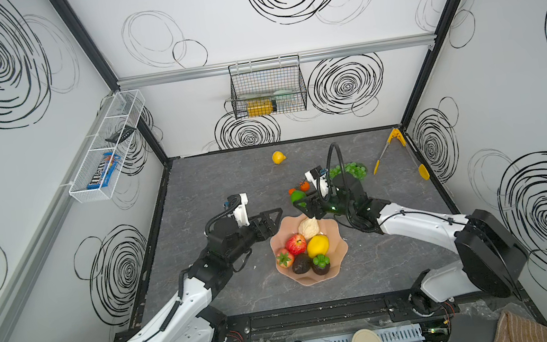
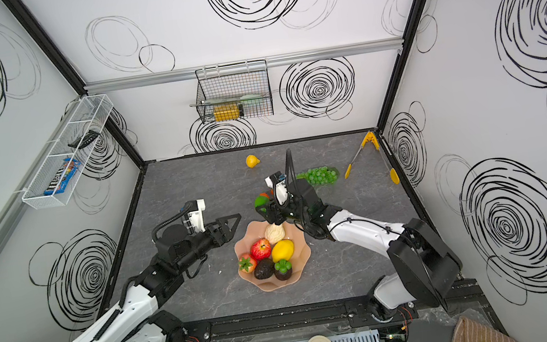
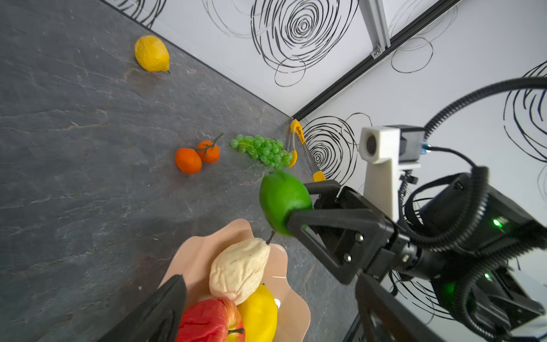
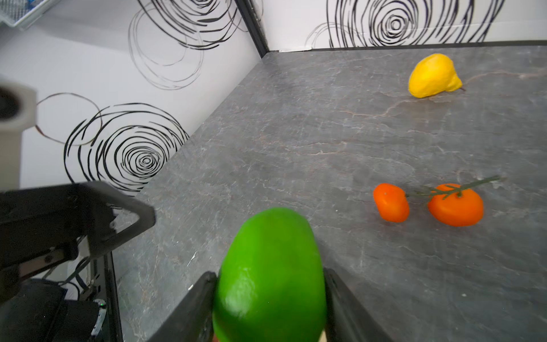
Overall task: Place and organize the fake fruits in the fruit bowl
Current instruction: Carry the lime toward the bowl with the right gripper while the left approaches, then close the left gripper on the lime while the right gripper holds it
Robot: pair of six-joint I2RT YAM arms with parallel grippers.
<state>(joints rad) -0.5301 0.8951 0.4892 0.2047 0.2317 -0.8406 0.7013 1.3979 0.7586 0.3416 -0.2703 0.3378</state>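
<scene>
The right hand (image 4: 269, 296) grips a green lime (image 4: 270, 266) above the table (image 1: 216, 187), beside the fruit bowl (image 1: 338, 253). The left hand (image 1: 273, 221) hovers wide and empty at the bowl's far rim.

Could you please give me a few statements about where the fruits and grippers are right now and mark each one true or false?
1. The right gripper is shut on the lime. True.
2. The red apple lies on the table outside the fruit bowl. False: it is in the bowl.
3. The grape bunch is in the bowl. False: it lies on the table.
4. The left gripper holds nothing. True.
5. The two small oranges lie on the table. True.
</scene>
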